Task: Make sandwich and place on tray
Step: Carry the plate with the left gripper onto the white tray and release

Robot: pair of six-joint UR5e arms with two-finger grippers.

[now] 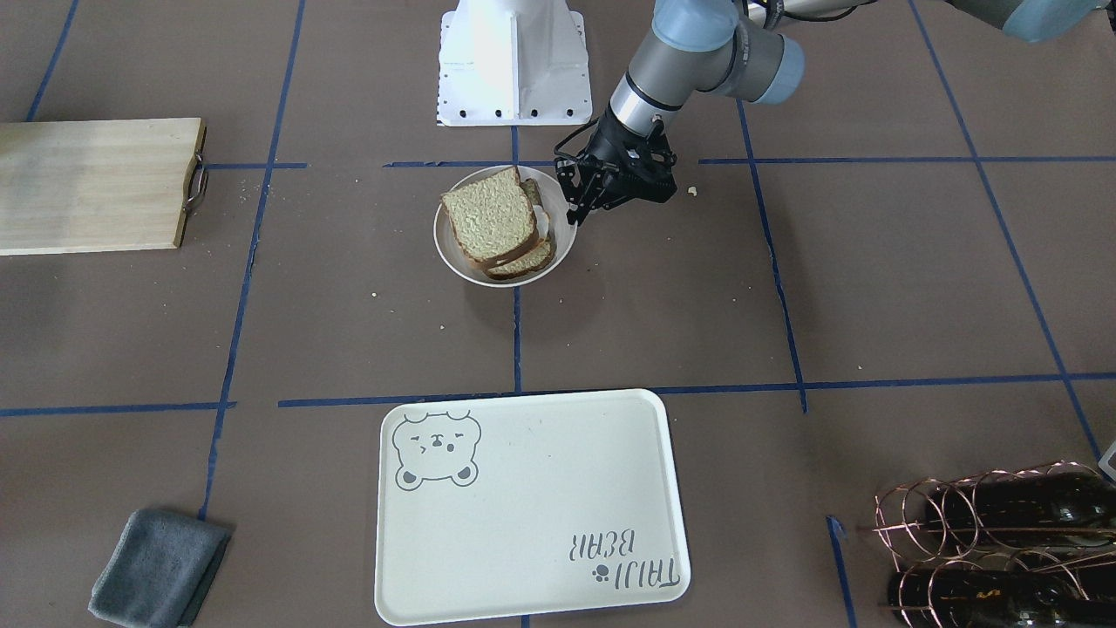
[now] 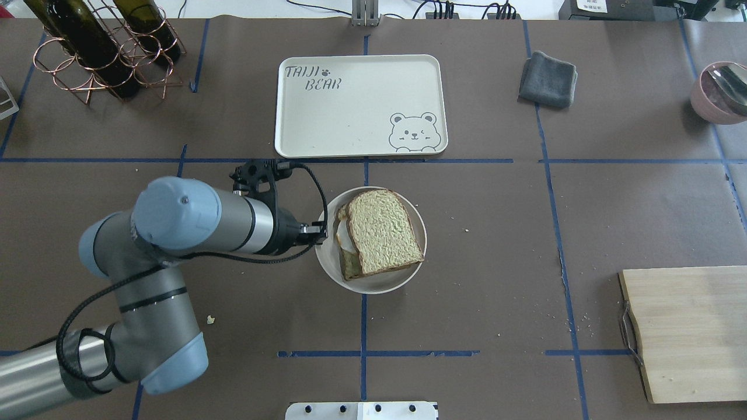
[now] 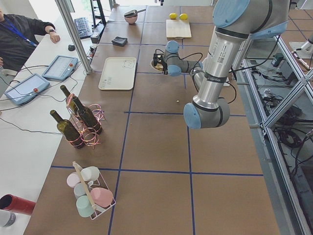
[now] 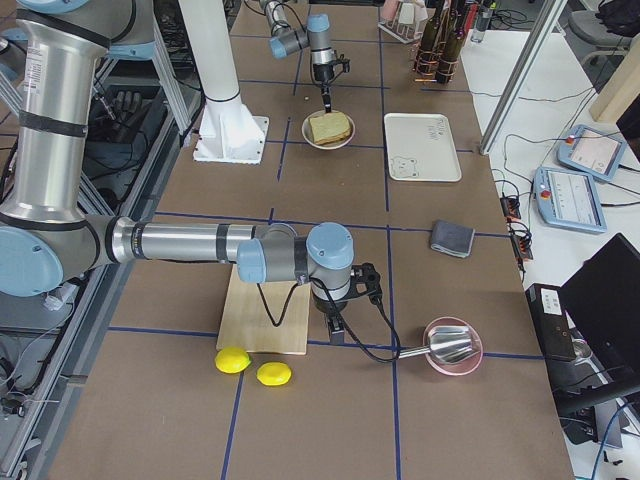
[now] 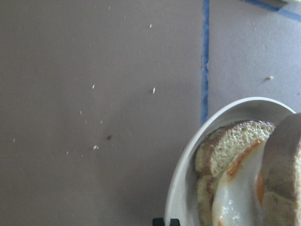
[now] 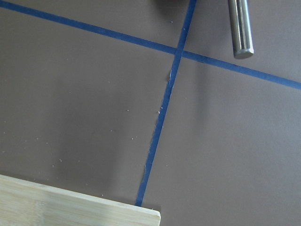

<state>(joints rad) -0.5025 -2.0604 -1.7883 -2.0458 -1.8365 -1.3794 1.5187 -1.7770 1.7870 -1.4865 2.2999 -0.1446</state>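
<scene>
The porous, dark-crusted sandwich (image 2: 382,233) with its glossy white egg (image 5: 235,193) lies in a round white bowl (image 2: 385,286) on the matte brown counter (image 2: 496,233), apart from the smooth cream tray (image 2: 362,105); the left gripper (image 1: 576,218) has its jaws seemingly together at the bowl's rim, while I cannot tell for the right gripper (image 4: 337,335).

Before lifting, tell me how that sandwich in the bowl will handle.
Probably floppy: the sandwich is soft bread slices, loosely stacked and offset. The glossy egg between them looks slippery, so the top may slide. It likely feels light.
</scene>
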